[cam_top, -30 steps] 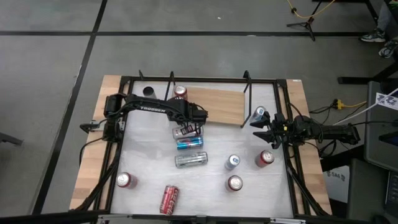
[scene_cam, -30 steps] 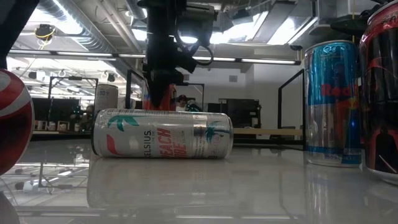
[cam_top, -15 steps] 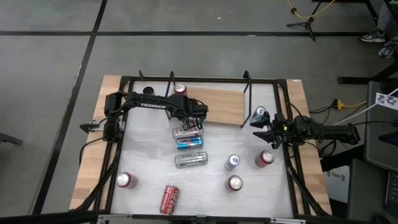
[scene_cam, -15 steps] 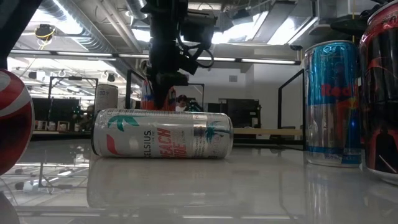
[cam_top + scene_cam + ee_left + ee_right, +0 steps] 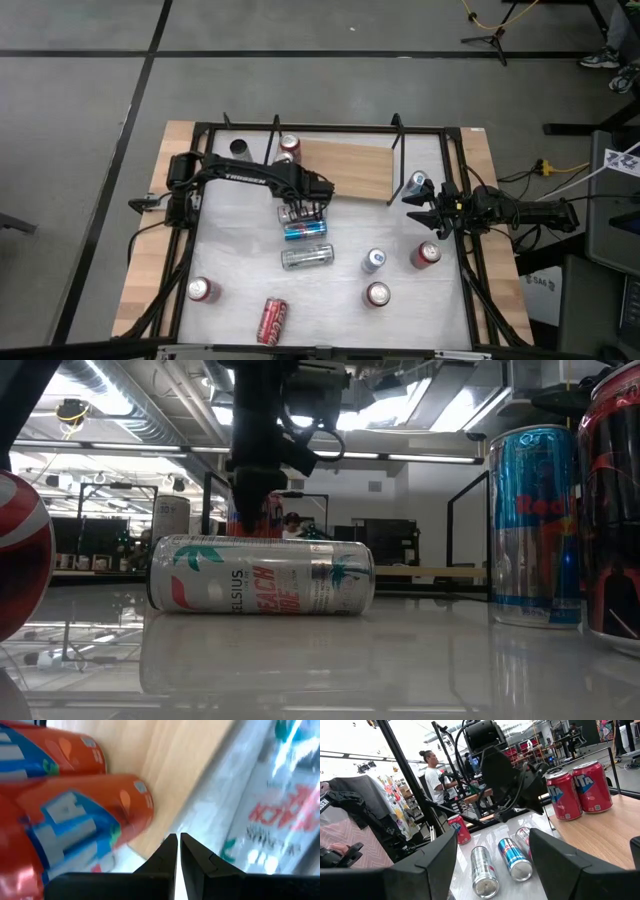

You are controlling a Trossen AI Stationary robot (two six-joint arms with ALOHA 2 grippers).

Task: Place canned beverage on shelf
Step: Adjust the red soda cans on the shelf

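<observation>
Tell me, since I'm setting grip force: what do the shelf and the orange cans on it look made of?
The shelf looks like light wood with a matte finish: pale grain shows in the left wrist view. Its end brackets appear to be thin black metal rod. The orange cans look like thin aluminium with glossy printed sides and bare silvery rims.
</observation>
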